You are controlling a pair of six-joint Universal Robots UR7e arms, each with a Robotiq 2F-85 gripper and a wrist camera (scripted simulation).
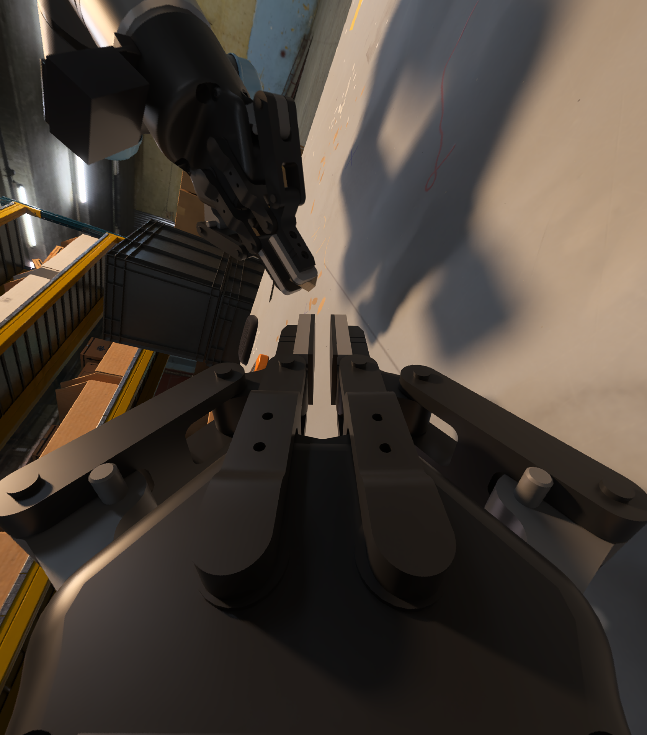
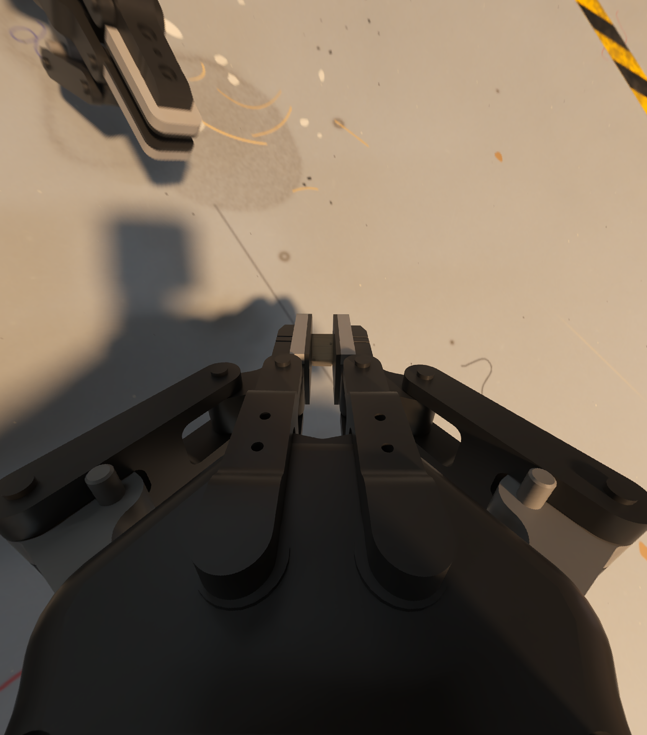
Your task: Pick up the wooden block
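Your right gripper [image 2: 322,338] is clamped on the wooden block [image 2: 322,347] — a small pale piece pinched between the two pads near their tips, clear of the table [image 2: 473,238] below it. From your left wrist camera you see the same thing farther off: the right gripper [image 1: 301,278] angles down toward the tabletop [image 1: 552,358] with a bit of the block [image 1: 311,283] poking out at the fingertips. Your left gripper [image 1: 322,334] has its fingers drawn close together with only a narrow slot between the pads, and nothing sits in that slot. In the right wrist view it hangs well apart from the block, above a grey dusty patch [image 2: 250,159] scattered with wood shavings. A yellow-and-black striped strip [image 2: 640,79] runs along the table edge — beyond it, a dark plastic crate [image 1: 178,286] and cardboard boxes [image 1: 91,405].
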